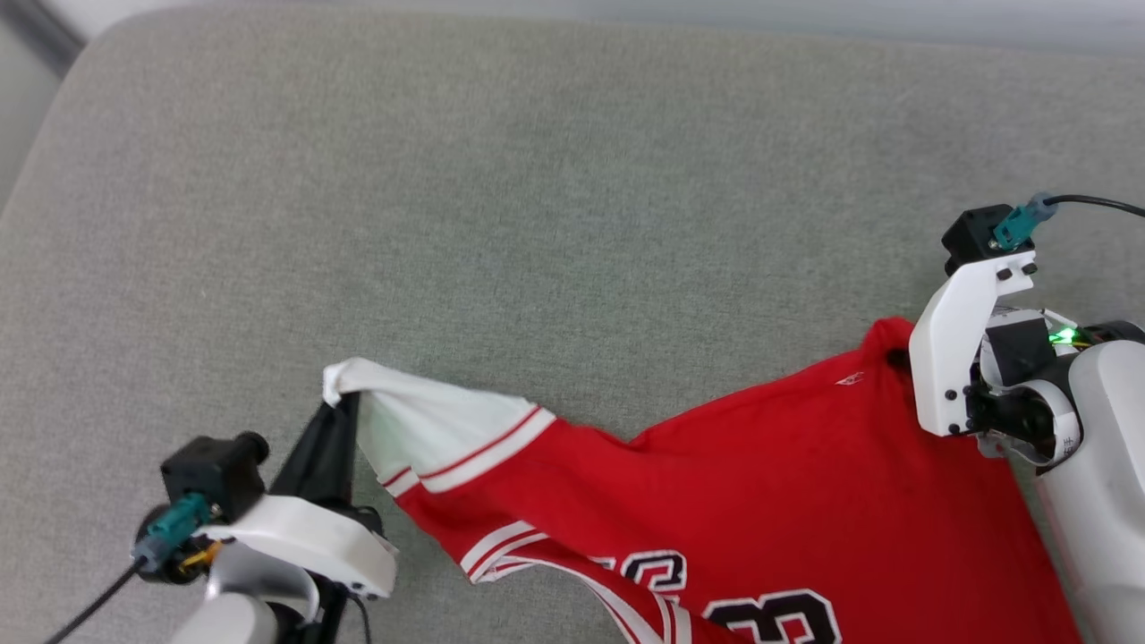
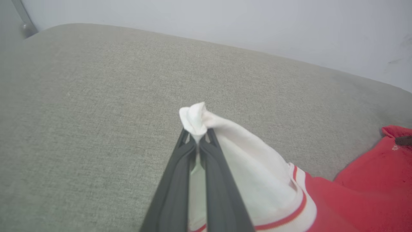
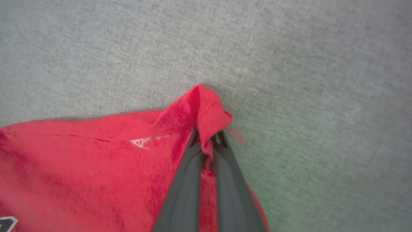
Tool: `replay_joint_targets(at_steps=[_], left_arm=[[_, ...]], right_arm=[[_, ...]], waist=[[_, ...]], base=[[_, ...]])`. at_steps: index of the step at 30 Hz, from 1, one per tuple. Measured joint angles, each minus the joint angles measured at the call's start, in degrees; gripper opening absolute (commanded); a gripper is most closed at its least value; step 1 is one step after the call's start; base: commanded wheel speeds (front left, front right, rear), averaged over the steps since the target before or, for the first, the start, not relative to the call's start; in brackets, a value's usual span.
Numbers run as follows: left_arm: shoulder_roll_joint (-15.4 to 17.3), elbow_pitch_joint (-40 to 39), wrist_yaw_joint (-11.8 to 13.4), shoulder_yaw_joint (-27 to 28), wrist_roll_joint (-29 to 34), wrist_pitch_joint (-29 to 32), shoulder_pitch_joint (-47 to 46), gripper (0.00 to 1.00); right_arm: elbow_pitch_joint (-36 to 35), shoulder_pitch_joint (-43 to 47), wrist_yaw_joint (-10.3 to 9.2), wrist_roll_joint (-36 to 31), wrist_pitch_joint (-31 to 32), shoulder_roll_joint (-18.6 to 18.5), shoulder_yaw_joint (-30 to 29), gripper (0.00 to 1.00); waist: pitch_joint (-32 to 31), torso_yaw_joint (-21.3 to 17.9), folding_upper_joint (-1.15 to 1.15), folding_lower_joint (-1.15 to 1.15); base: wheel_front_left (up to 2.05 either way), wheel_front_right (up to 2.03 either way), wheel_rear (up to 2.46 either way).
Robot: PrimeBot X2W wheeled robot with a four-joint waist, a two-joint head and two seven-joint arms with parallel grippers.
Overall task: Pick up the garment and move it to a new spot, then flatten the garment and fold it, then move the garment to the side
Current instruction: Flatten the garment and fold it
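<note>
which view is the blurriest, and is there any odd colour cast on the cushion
Right wrist view: the softest, the garment smeared red, with a faint green tint on the grey cushion at lower right. Left wrist view: the sleeve tip is crisp, the fingers blur towards the bottom edge. Head view: sharp, evenly lit, a green light glowing on the right wrist.

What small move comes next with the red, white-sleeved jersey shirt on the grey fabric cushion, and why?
Probably raise both grippers together. The left gripper is shut on the white sleeve tip and the right gripper on a red corner, while the red jersey shirt lies slack between them on the grey fabric cushion.
</note>
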Motion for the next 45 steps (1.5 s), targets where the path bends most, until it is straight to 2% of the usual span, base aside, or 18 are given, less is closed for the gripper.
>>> replay_joint_targets(at_steps=[5, 6, 8, 15, 16, 17, 20, 28, 33, 34, 41, 44, 45], left_arm=[[2.3, 1.5, -1.0, 0.7, 1.2, 1.5, -5.3, 0.00], [2.3, 1.5, -1.0, 0.7, 1.2, 1.5, -5.3, 0.00], [3.3, 3.5, -2.0, 1.2, 1.7, 3.0, -10.5, 0.00], [2.3, 13.1, -5.2, 1.4, 1.4, 7.0, -26.4, 0.00], [2.3, 13.1, -5.2, 1.4, 1.4, 7.0, -26.4, 0.00], [1.7, 17.3, -6.3, 1.3, 1.3, 7.8, -31.5, 0.00], [0.7, 23.0, -7.6, 1.3, 1.6, 8.3, -39.0, 0.00], [-0.4, 32.7, -9.4, 2.9, 3.2, 6.6, -61.0, 0.00], [0.5, 35.6, -10.4, 3.0, 5.9, 4.9, -73.8, 0.00], [0.7, 37.7, -11.1, 3.2, 6.9, 3.9, -80.2, 0.00], [0.7, 42.0, -12.5, 3.7, 7.2, 1.9, -88.4, 0.00], [0.2, 45.2, -13.4, 3.8, 7.0, 0.3, -90.3, 0.00], [-1.3, 49.6, -14.7, 3.1, 6.7, -1.7, -90.1, 0.00]], right_arm=[[0.0, -0.5, 0.01, -3.0, -7.5, -0.1, -0.5, 0.00], [0.0, -0.5, 0.01, -3.0, -7.5, -0.1, -0.5, 0.00], [0.8, -2.0, 0.02, -4.5, -11.7, 0.4, -1.7, 0.00], [5.0, -8.4, 0.02, -8.3, -20.5, 2.8, -5.6, 0.00], [5.0, -8.4, 0.02, -8.3, -20.5, 2.8, -5.6, 0.00], [6.3, -11.1, 0.02, -9.1, -22.3, 3.2, -6.3, 0.00], [7.5, -15.6, 0.02, -10.7, -25.8, 3.7, -7.6, 0.00], [9.3, -31.8, 0.02, -14.4, -33.0, 4.4, -11.6, 0.00], [9.9, -42.4, 0.02, -16.5, -36.9, 4.3, -12.6, 0.00], [10.6, -48.0, 0.02, -17.6, -38.9, 4.4, -13.0, 0.00], [13.6, -56.2, 0.02, -19.0, -41.3, 5.0, -12.5, 0.00], [16.9, -59.2, 0.02, -19.8, -42.6, 5.8, -12.1, 0.00], [22.2, -60.1, 0.02, -20.7, -44.4, 6.6, -11.2, 0.00]], waist=[[-3.6, -1.3, 0.00, 0.00], [-3.6, -1.3, 0.00, 0.00], [-5.9, -2.5, 0.00, 0.00], [-10.3, -5.5, 0.00, 0.00], [-10.3, -5.5, 0.00, 0.00], [-10.9, -6.4, 0.00, -0.01], [-10.9, -7.5, 0.00, -0.01], [-4.8, -8.4, 0.00, 0.00], [0.7, -8.8, 0.00, 0.00], [4.1, -8.9, 0.00, 0.00], [10.3, -9.1, 0.00, 0.00], [14.1, -8.9, 0.00, 0.00], [17.9, -8.4, 0.00, 0.00]], base=[[0.00, 0.00, 0.00], [0.00, 0.00, 0.00], [0.00, 0.00, 0.00], [0.00, 0.00, 0.00], [0.00, 0.00, 0.00], [0.00, 0.00, 0.00], [0.00, 0.00, 0.00], [0.00, 0.00, 0.00], [0.00, 0.00, 0.00], [0.00, 0.00, 0.00], [0.00, 0.00, 0.00], [0.00, 0.00, 0.00], [0.00, 0.00, 0.00]])
